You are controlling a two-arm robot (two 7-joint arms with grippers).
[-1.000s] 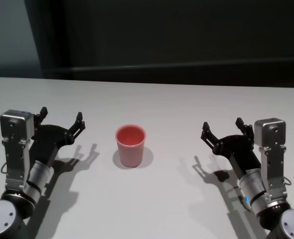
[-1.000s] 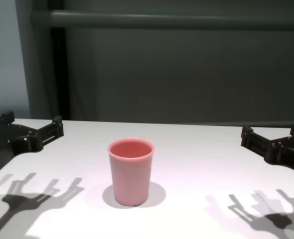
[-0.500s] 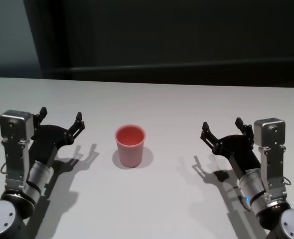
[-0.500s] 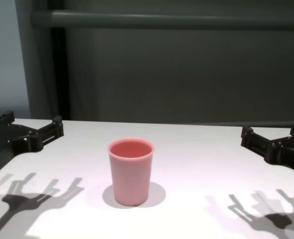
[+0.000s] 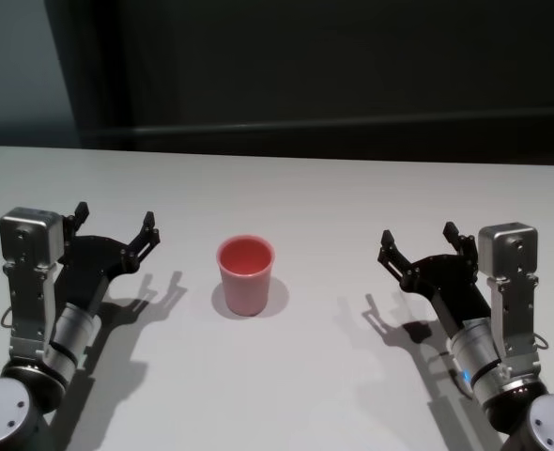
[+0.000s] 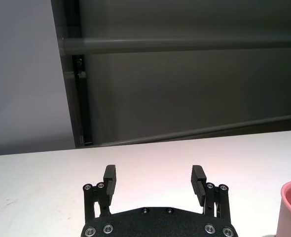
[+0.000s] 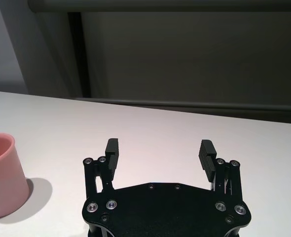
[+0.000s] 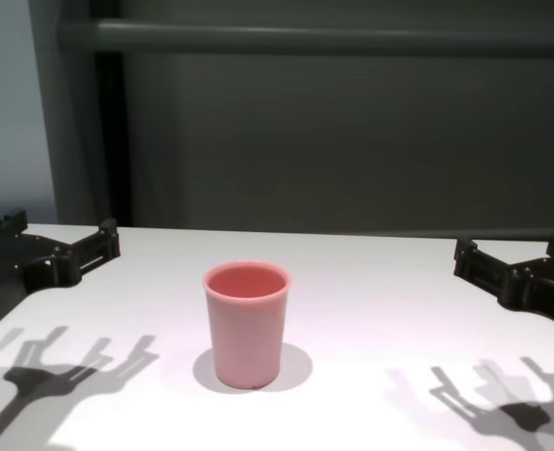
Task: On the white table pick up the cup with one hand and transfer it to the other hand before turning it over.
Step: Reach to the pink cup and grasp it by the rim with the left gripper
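Evidently nothing is gripped yet:
Cup: the cup [image 5: 247,275] stands upright, mouth up, in mid-table toward the near edge — between the two arms, apart from both, so either could reach it.
Left gripper: the left gripper [image 5: 114,227] hovers near the left edge, fingers spread wide and empty, aimed toward the far edge; the cup's rim shows just beside it in its wrist view.
Right gripper: the right gripper [image 5: 420,243] mirrors it near the right edge — wide apart, holding nothing, probably poised to receive.
Surface: the white table [image 5: 333,202] is matte and plain, carrying sharp gripper shadows.
Room: a dark wall [image 8: 352,141] with a horizontal rail [image 8: 333,38] lies beyond the far edge.
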